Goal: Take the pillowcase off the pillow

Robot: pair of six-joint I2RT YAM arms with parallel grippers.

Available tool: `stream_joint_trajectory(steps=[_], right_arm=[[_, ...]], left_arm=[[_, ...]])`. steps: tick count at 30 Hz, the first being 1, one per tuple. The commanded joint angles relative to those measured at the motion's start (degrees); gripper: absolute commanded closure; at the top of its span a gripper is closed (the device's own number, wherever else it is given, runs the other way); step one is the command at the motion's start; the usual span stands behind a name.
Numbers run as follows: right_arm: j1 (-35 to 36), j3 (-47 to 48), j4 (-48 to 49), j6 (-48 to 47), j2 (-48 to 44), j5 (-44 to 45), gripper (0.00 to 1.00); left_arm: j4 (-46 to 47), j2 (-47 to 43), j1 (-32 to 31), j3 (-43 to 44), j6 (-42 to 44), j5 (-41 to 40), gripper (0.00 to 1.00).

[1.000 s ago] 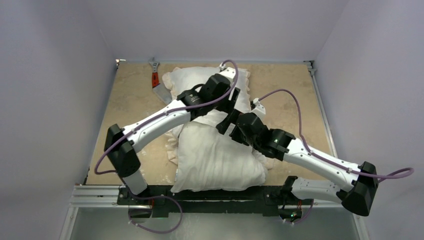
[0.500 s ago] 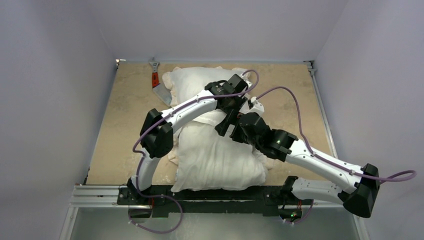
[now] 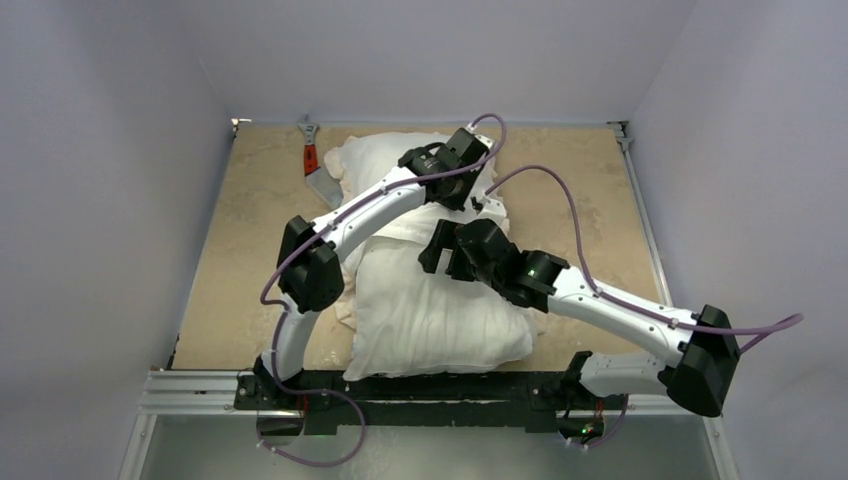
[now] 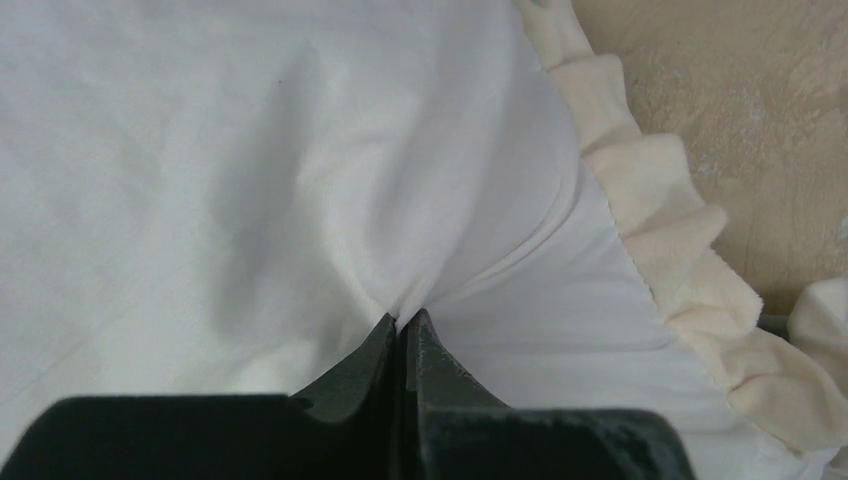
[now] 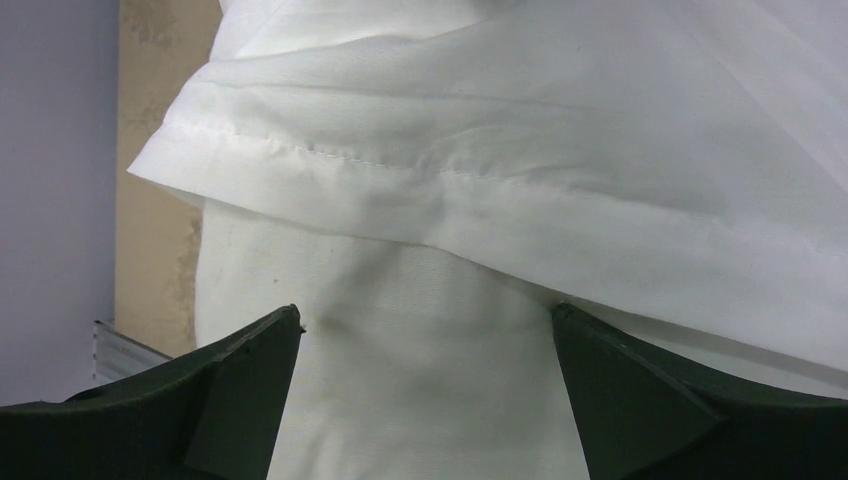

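The pillowcase point(image 3: 375, 160) lies white side up at the far middle of the table, its cream frill point(image 4: 660, 240) along one edge. Its hemmed open end point(image 5: 450, 170) overlaps the plump white pillow point(image 3: 430, 320), which sticks out toward the arm bases. My left gripper point(image 3: 468, 192) is over the pillowcase's right part. In the left wrist view the left gripper point(image 4: 405, 322) is shut on a pinched fold of the pillowcase point(image 4: 250, 150). My right gripper point(image 3: 437, 247) hovers at the hem. In its own view the right gripper point(image 5: 425, 312) is open, straddling the pillow point(image 5: 400, 380) just below the hem.
A red-handled scraper point(image 3: 312, 165) lies on the beige table point(image 3: 250, 220) at the far left beside the pillowcase. Grey walls close in the table on three sides. A metal rail point(image 3: 200, 385) runs along the near edge by the arm bases.
My left arm reached farther out over the pillowcase and its jaws closed on a fold of the white fabric. The right arm slid a little left along the hem, still open.
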Motion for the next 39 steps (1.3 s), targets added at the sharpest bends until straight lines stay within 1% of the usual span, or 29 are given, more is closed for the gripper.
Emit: stream_joint_trajectory(steps=[1, 3, 5, 8, 12, 16, 17, 18, 19, 20, 23, 24, 25, 29, 31, 34, 39], right_arm=[[0.42, 4.55, -1.89, 0.75, 1.02, 4.42, 0.01], [0.42, 5.73, -5.25, 5.06, 2.69, 6.26, 0.01], [0.14, 6.76, -7.05, 7.88, 4.89, 10.16, 0.01], [-0.16, 8.95, -9.17, 9.85, 8.85, 13.89, 0.01], [-0.25, 10.70, -7.08, 7.64, 14.35, 14.72, 0.01], [-0.35, 9.97, -2.96, 3.82, 17.69, 15.00, 0.01], [-0.36, 9.95, -2.50, 3.43, 18.73, 15.45, 0.03], [-0.42, 9.99, -2.32, 3.24, 20.16, 15.97, 0.06], [-0.44, 10.10, -2.30, 3.14, 21.19, 16.66, 0.14], [-0.51, 10.30, -2.36, 3.10, 22.12, 17.28, 0.28], [-0.70, 11.13, -2.58, 2.51, 23.82, 18.40, 0.73], [-0.71, 11.51, -2.87, 2.47, 23.98, 18.74, 0.95], [-0.71, 11.97, -4.12, 3.21, 23.95, 19.30, 1.00], [-0.76, 11.99, -8.53, 6.37, 20.82, 22.41, 1.00], [-0.76, 12.17, -8.77, 6.08, 16.67, 22.08, 1.00], [-0.84, 12.18, -8.28, 5.50, 10.24, 22.02, 1.00], [-2.31, 12.53, -7.79, 5.82, -0.10, 23.17, 1.00]], left_arm=[[4.11, -1.80, 4.17, 2.96, -2.21, -7.90, 1.00], [4.72, -2.51, 4.43, 2.38, -2.24, -7.51, 1.00], [4.78, -3.01, 4.48, 1.51, -1.92, -7.18, 1.00], [4.83, -4.31, 4.82, -0.20, -1.34, -9.01, 1.00], [7.56, -9.92, 8.01, -6.15, -2.27, -10.51, 1.00], [9.99, -15.82, 11.35, -11.39, -2.29, -11.94, 1.00], [10.79, -17.13, 11.89, -12.70, -2.29, -12.22, 1.00], [11.26, -18.26, 12.38, -13.81, -2.30, -12.39, 1.00], [11.72, -19.23, 12.69, -14.98, -2.19, -12.88, 1.00], [12.09, -20.08, 12.95, -15.89, -1.94, -13.76, 1.00], [13.37, -21.99, 13.87, -18.12, -0.96, -17.76, 1.00], [13.73, -22.49, 14.47, -18.73, -0.88, -18.68, 1.00], [14.22, -22.97, 15.67, -19.29, -0.94, -19.15, 1.00], [17.04, -24.41, 20.31, -22.29, -1.63, -21.97, 1.00], [18.04, -24.59, 23.16, -23.14, -2.21, -22.58, 1.00], [18.82, -24.70, 28.26, -23.99, -4.35, -20.95, 1.00], [20.37, -24.58, 34.27, -25.71, -5.97, -20.58, 1.00]])
